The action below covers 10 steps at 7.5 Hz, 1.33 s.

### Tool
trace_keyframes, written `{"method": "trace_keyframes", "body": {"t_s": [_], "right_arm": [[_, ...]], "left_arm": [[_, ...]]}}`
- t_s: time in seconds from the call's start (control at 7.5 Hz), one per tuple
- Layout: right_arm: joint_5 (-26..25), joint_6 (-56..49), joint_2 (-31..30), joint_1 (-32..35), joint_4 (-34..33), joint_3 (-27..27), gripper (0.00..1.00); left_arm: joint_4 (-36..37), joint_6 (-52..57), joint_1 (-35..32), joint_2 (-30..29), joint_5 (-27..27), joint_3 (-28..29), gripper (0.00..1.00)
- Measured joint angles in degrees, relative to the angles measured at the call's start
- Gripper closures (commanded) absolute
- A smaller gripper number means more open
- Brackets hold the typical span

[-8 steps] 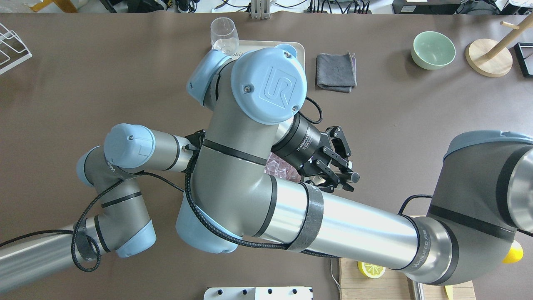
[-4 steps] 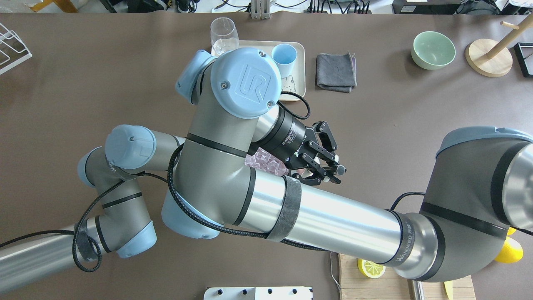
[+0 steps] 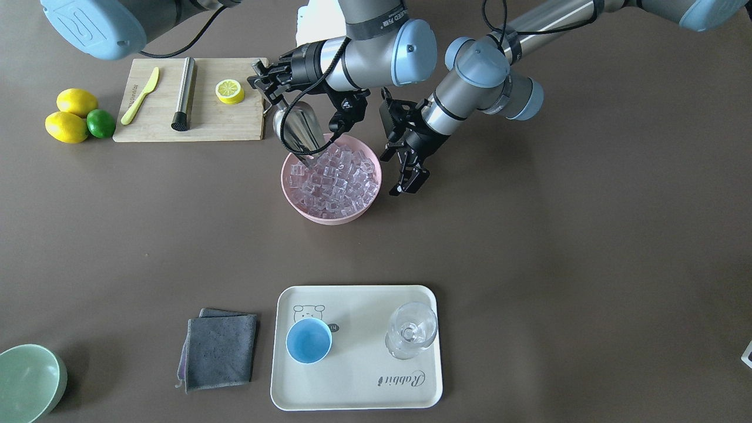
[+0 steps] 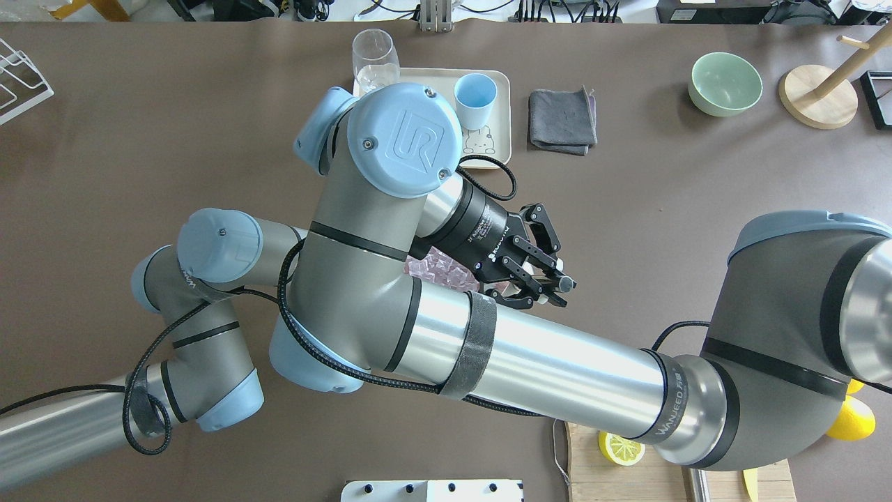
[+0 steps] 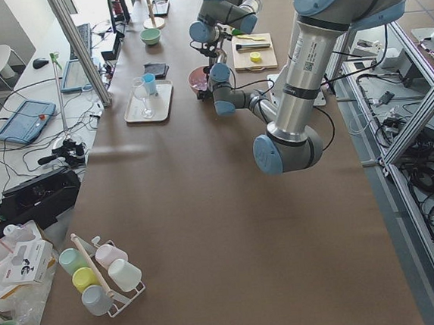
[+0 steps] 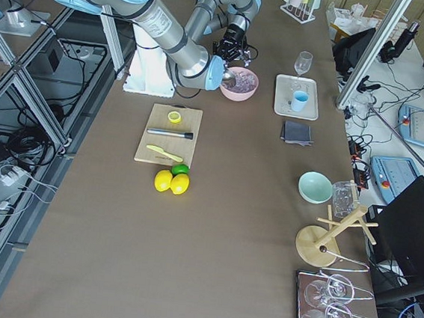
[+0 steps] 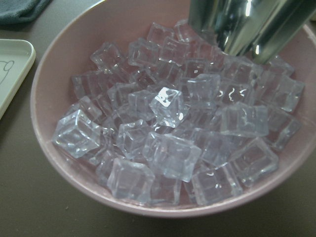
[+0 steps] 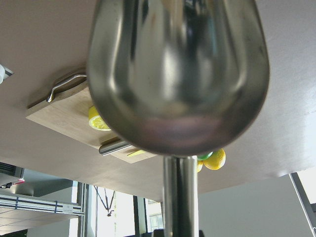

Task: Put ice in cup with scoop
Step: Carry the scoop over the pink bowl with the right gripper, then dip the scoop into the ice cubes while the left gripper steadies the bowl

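Note:
The ice [image 3: 335, 179] fills a pink bowl [image 3: 296, 205] at mid-table; it also shows close up in the left wrist view [image 7: 168, 128]. My right gripper [image 3: 267, 85] is shut on the rod handle of the steel scoop [image 3: 299, 132]. The scoop is tilted down, its tip at the ice by the bowl's robot-side rim [image 7: 247, 24]. Its trough looks empty in the right wrist view [image 8: 177, 74]. My left gripper [image 3: 406, 179] hangs open and empty just beside the bowl. The light-blue cup [image 3: 308, 341] stands empty on a cream tray [image 3: 423, 388].
A clear stemmed glass [image 3: 411, 329] shares the tray. A grey cloth [image 3: 220, 346] and a pale-green bowl [image 3: 26, 382] lie beside it. A cutting board [image 3: 200, 126] with a steel cylinder [image 3: 183, 94], a lemon half and a knife sits near the scoop, lemons [image 3: 70, 117] beyond.
My right arm has shifted slightly left and away from the robot in the overhead view, carrying the scoop with it. The cup, hidden under the elbow before, now shows.

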Motion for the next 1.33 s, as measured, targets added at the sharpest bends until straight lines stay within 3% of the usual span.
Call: {"method": "trace_keyframes", "body": {"t_s": [0.8,1.33], "right_arm": [[0.07,0.38,-0.83,0.0,5.53,-2.66,1.0],[-0.13,1.12,-3.69,0.0,10.59,-1.4,1.0]], "left_arm": [[-2.58,-0.08,-0.3,2.36,0.04,-1.33,0.02],[-3.46,-0.03,-0.12,2.57,1.89,-1.45,0.02]]}}
